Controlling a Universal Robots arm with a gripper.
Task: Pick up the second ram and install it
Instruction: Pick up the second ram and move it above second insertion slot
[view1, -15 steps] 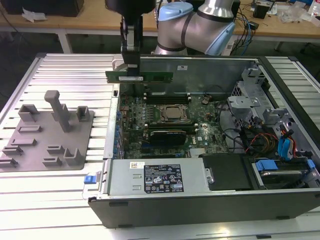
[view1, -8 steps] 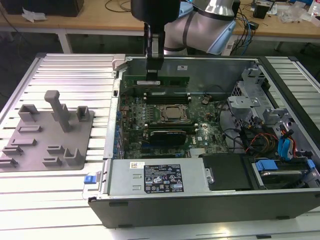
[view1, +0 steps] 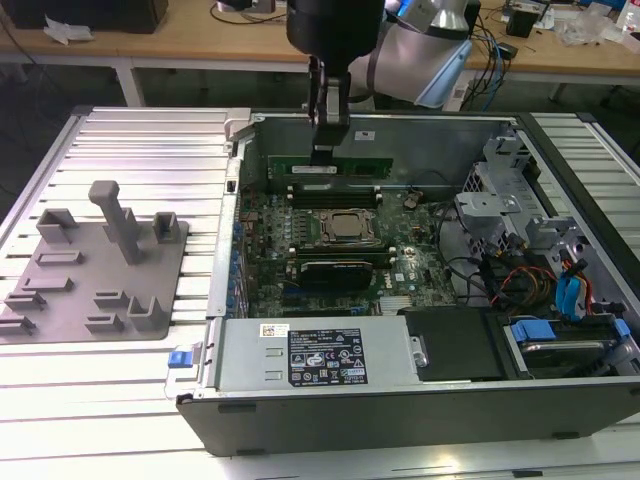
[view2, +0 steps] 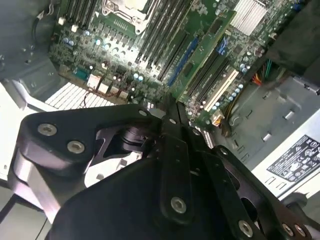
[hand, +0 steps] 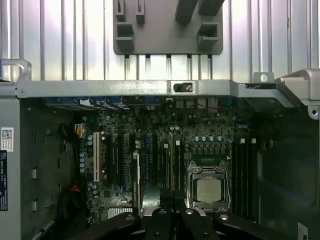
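Observation:
My gripper (view1: 328, 150) hangs over the far part of the open computer case, shut on the second ram (view1: 370, 162). The ram is a long green stick with white labels, lying along the exterior view's left-right line, above the black memory slots (view1: 335, 192) beyond the processor. In the second wrist view the ram (view2: 205, 50) runs out from the closed fingertips of the gripper (view2: 170, 105), above the motherboard. In the first wrist view the ram is a thin edge-on strip (hand: 170, 160) ahead of the gripper (hand: 172, 200). Black memory slots sit just under the held ram.
The silver processor (view1: 347, 228) (hand: 207, 190) sits mid-board. A grey fixture tray (view1: 95, 270) (hand: 167, 30) with posts lies outside the case on the exterior view's left. The power supply (view1: 310, 355) fills the case's near side. Drive bays and cables (view1: 560, 290) crowd the right.

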